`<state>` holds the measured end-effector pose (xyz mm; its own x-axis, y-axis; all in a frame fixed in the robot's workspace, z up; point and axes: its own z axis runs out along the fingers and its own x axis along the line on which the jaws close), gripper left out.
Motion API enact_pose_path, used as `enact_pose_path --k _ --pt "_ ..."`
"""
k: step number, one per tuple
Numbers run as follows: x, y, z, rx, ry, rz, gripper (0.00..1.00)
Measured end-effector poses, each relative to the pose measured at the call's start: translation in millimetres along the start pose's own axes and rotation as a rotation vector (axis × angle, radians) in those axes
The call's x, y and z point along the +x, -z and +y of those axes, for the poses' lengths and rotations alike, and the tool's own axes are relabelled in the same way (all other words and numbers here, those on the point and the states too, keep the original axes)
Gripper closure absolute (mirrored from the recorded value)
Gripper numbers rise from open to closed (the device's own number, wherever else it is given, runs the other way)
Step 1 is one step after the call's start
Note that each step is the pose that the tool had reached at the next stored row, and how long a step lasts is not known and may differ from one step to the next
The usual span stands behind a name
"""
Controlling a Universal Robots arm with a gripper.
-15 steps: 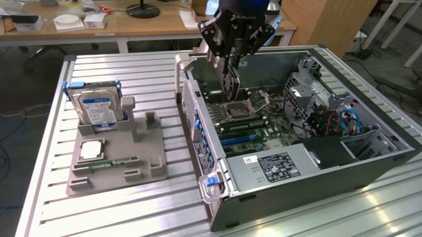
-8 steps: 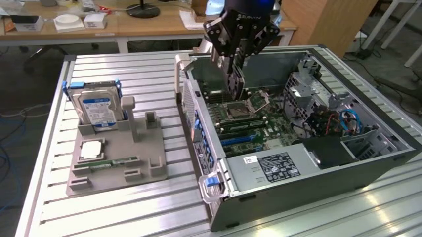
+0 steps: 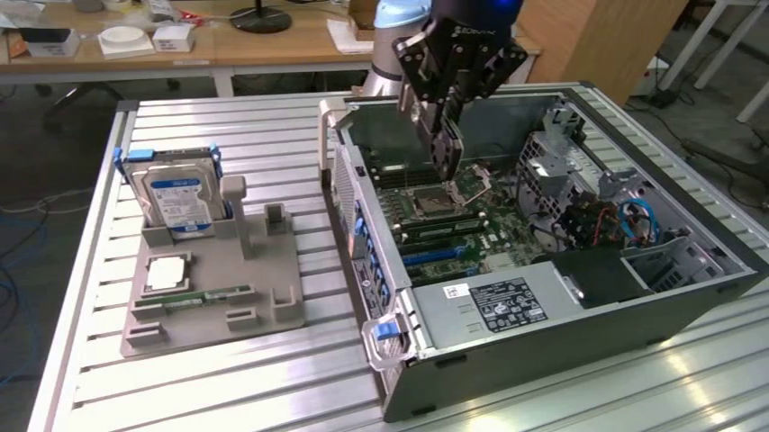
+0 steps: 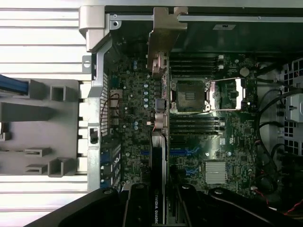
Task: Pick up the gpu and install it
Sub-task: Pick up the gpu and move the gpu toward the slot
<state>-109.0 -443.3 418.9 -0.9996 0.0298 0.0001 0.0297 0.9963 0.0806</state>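
Open case (image 3: 601,335), gpu (image 3: 447,157) held in end effector (image 3: 435,110)

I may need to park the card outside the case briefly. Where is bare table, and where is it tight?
Bare table slats lie between the grey fixture and the computer case, along the edge nearest the exterior camera, and beyond the hard drive. Crowded: inside the case, where the gripper holds the gpu above the motherboard.

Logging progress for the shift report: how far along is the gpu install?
Done: gpu is picked up, off the grey tray. In hand: gripper clamps it edge-on above the motherboard inside the case. Left: it looks not yet seated in a slot.
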Motion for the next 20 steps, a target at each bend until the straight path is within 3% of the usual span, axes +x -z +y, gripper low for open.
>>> enact_pose_path --k 20 --pt "-50.4 -0.1 1.5 0.0001 0.0 0.0001 0.74"
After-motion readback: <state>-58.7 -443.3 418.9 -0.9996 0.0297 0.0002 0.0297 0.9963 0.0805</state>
